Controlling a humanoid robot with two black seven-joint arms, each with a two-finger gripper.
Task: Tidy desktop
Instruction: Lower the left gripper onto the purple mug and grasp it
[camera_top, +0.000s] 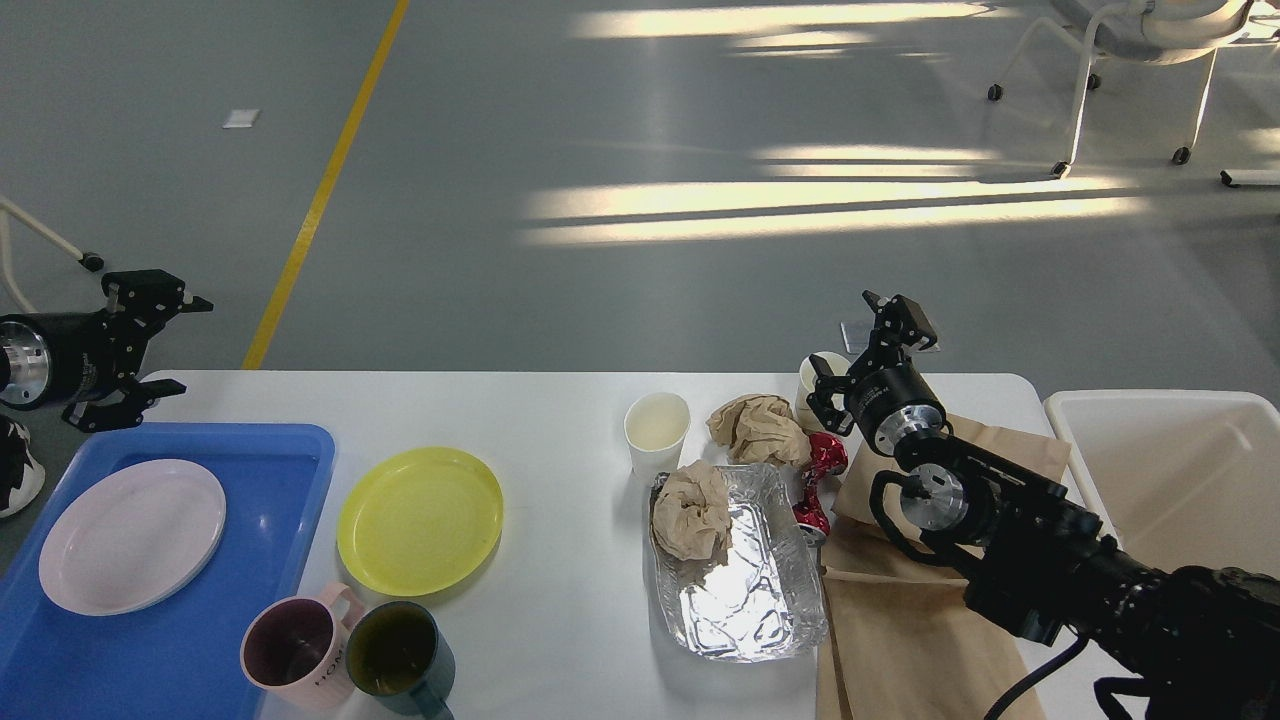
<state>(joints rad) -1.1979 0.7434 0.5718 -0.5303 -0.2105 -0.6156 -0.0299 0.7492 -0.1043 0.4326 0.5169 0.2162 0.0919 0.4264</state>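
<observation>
Desktop clutter covers the white table (560, 410), which fills the lower part of the head view. On its left end a blue tray (290, 470) holds a pale plate (132, 535). Just right of the tray lies a yellow plate (420, 520), and in front of that, at the near edge, a pink mug (295, 650) and a dark green mug (400, 655) stand touching each other. Toward the middle stands a white paper cup (657, 432). Beside it a foil tray (740, 580) holds one crumpled brown paper ball (692, 510) at its far end; a second paper ball (752, 430) lies just behind the tray. A crushed red can (818, 480) sits between the foil tray and a flat brown paper bag (900, 620). A white bin (1180, 470) stands off the table's right end.

The left gripper (150, 345) hangs over the far left corner, turned sideways, its fingers spread and holding nothing. The right gripper (862, 345) is over the far right area, close to another white cup (815, 375), fingers spread and empty.
</observation>
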